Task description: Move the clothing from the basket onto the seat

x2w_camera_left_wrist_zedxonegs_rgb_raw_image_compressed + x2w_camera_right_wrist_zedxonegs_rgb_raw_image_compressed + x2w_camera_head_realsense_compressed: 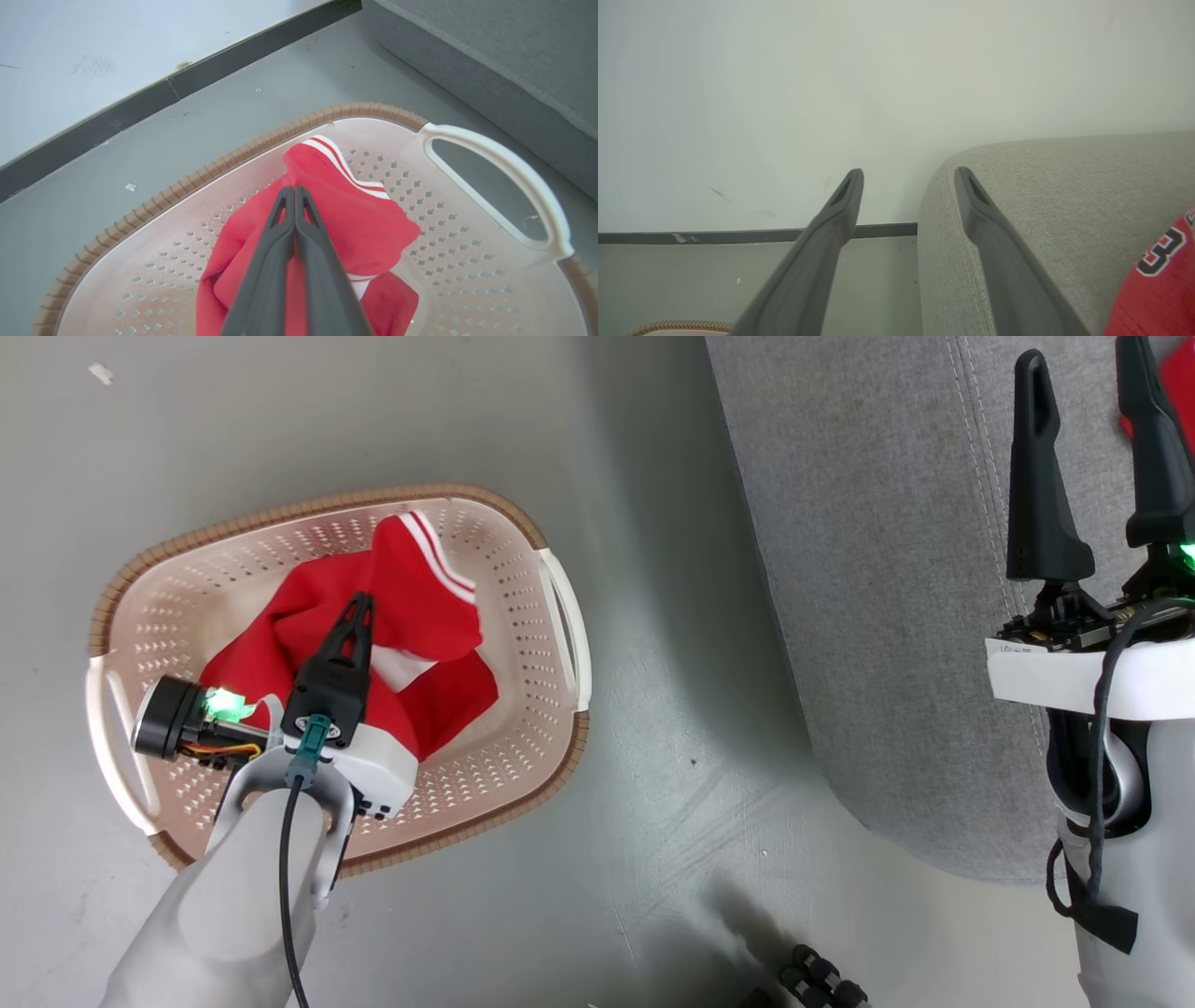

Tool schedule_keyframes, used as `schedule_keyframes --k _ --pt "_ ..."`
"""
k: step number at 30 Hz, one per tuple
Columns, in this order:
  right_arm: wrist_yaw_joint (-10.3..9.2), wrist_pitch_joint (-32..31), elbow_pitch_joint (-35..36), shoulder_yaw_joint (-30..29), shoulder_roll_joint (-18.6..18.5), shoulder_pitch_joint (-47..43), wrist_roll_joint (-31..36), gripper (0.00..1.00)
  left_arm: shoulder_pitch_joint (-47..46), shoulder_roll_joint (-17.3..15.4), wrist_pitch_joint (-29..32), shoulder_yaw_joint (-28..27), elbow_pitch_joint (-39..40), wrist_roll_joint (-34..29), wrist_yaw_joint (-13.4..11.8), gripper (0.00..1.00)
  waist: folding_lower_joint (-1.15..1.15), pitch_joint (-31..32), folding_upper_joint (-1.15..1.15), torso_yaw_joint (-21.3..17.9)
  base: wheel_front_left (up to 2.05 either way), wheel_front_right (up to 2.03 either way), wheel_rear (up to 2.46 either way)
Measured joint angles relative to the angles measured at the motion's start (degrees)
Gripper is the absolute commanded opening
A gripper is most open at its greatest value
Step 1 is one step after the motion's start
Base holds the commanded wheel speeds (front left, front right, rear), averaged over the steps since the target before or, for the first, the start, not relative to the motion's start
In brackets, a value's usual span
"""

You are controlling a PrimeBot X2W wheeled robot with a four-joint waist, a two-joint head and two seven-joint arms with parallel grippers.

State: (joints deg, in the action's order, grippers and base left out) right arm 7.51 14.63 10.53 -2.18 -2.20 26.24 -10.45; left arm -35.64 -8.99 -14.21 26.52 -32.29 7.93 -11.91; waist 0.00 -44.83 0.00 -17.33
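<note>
The basket held a red heap of clothing — my left gripper was pinched closed on it; my right gripper stood spread wide above the seat.

Left gripper closed, right gripper open.
The left gripper's two dark fingers press together at the tips, pinching the red garment, and its pale forearm slants away behind it. The right gripper's fingers stand well apart, pointing straight ahead of its wrist.
</note>
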Motion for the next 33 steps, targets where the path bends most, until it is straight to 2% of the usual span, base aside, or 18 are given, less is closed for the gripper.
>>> schedule_keyframes --k 20,33 --pt "0.00 0.00 -0.51 -2.25 -0.08 0.00 4.85 1.00 5.68 1.69 -0.01 1.01 14.64 0.00 0.47 0.00 0.00 7.93 0.00 4.35 0.00 0.00 0.00" --pt "0.00 0.00 -2.34 -2.85 -0.13 -2.90 7.03 1.00 12.00 1.78 -0.07 2.25 19.84 0.03 0.47 0.00 0.00 14.88 0.00 7.15 0.00 0.00 0.00"
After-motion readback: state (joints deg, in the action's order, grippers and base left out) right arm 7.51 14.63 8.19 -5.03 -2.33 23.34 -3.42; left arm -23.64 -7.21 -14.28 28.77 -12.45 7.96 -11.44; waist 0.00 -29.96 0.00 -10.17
